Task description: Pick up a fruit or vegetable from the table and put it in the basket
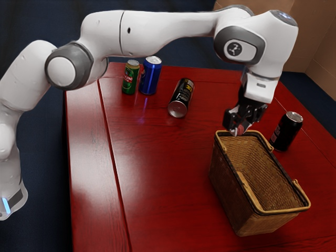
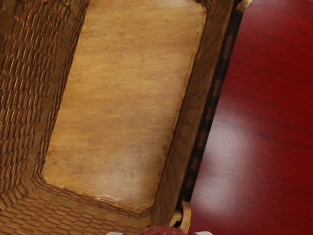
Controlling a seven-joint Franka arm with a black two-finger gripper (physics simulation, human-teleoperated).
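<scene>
As the arm point(image 1: 170, 31) bends down at the basket point(image 1: 227, 184), the gripper point(image 1: 240, 127) clasps a rounded red item point(image 2: 163, 230).

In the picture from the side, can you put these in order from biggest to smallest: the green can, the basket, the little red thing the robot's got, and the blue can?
1. Basket
2. Blue can
3. Green can, just a bit smaller
4. Red thing, partly hidden
</scene>
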